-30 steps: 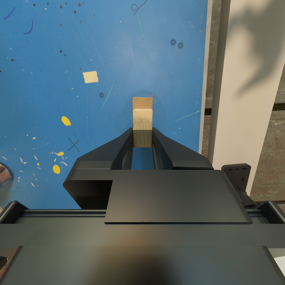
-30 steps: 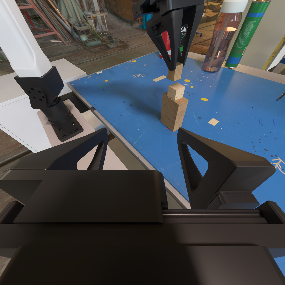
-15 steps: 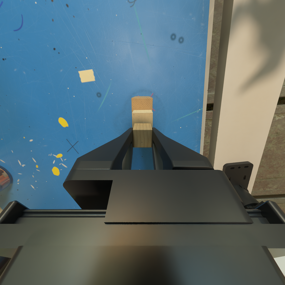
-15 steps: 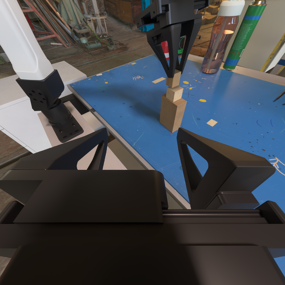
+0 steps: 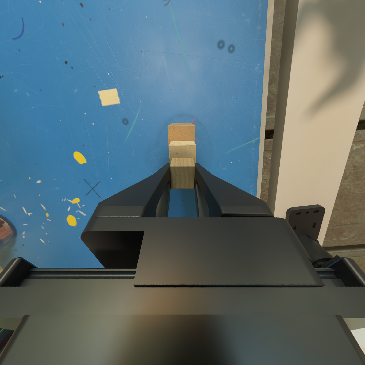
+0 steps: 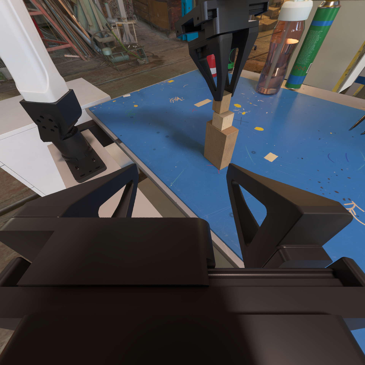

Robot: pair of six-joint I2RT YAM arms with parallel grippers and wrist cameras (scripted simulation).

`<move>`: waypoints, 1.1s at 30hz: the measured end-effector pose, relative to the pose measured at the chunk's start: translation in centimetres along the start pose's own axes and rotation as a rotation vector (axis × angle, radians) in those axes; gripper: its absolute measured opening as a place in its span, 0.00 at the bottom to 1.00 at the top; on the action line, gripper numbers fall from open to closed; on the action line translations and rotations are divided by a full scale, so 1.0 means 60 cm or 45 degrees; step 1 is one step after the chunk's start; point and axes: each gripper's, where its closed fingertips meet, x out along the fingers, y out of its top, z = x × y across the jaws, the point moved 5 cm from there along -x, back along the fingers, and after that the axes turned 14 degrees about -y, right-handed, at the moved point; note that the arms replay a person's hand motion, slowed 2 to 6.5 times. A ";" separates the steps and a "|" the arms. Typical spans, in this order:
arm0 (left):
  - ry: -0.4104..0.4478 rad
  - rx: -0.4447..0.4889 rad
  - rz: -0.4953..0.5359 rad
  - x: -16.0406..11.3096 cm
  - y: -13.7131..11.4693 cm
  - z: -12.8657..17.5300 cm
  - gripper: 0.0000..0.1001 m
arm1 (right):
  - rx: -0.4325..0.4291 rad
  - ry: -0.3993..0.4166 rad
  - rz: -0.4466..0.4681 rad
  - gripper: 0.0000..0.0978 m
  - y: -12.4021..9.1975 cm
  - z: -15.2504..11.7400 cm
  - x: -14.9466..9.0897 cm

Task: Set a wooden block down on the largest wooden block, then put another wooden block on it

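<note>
The largest wooden block stands upright on the blue table near its edge. A small pale cube rests on its top. My left gripper is shut on a second small wooden cube and holds it right on top of the pale cube; in the right wrist view that held cube looks to touch the one below. The big block's top shows beyond them. My right gripper is open and empty, off the table's edge, short of the stack.
A pinkish bottle, a green spray can and a red can stand at the table's far side. The left arm's base sits on a white stand beside the table. A tan patch marks the blue top.
My left gripper has come down with its cube until it meets the pale cube on the big block. The right gripper has stayed open and drawn back slightly.
</note>
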 end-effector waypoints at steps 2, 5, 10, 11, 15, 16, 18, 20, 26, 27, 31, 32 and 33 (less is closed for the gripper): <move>0.000 0.002 -0.001 0.000 0.000 0.000 0.20 | 0.000 0.000 0.000 0.78 0.000 0.000 0.000; -0.001 0.006 -0.002 0.000 0.000 0.000 0.20 | 0.000 0.000 0.000 0.78 0.000 0.000 0.000; -0.002 0.017 -0.006 0.000 0.000 0.000 0.20 | 0.000 0.001 0.000 0.78 0.000 0.000 0.000; -0.002 0.019 -0.006 0.000 0.000 0.000 0.20 | 0.000 0.001 0.000 0.78 0.000 0.000 0.000; -0.002 0.026 -0.008 0.000 0.001 0.000 0.20 | 0.000 0.002 -0.001 0.78 0.000 0.000 0.000; -0.003 0.028 -0.009 0.000 0.001 0.000 0.20 | 0.000 0.001 -0.002 0.78 0.000 0.000 0.000; -0.004 0.028 -0.010 0.000 0.001 0.000 0.20 | 0.000 0.001 -0.002 0.78 -0.001 0.000 0.001; -0.005 0.028 -0.010 0.000 0.001 0.000 0.20 | 0.000 0.001 -0.002 0.78 -0.001 0.000 0.001; -0.006 0.033 -0.012 0.000 0.001 -0.001 0.20 | 0.000 0.001 -0.003 0.78 -0.001 0.000 0.001; -0.006 0.033 -0.012 0.000 0.001 -0.001 0.20 | 0.000 0.001 -0.003 0.78 -0.001 0.000 0.001; -0.006 0.035 -0.012 0.000 0.001 -0.001 0.20 | 0.000 0.001 -0.005 0.78 -0.002 0.001 0.001; -0.007 0.036 -0.011 0.000 0.001 -0.001 0.20 | 0.000 0.001 -0.005 0.78 -0.002 0.001 0.002; -0.007 0.037 -0.011 0.000 0.001 -0.001 0.20 | 0.000 0.002 -0.005 0.78 -0.002 0.001 0.002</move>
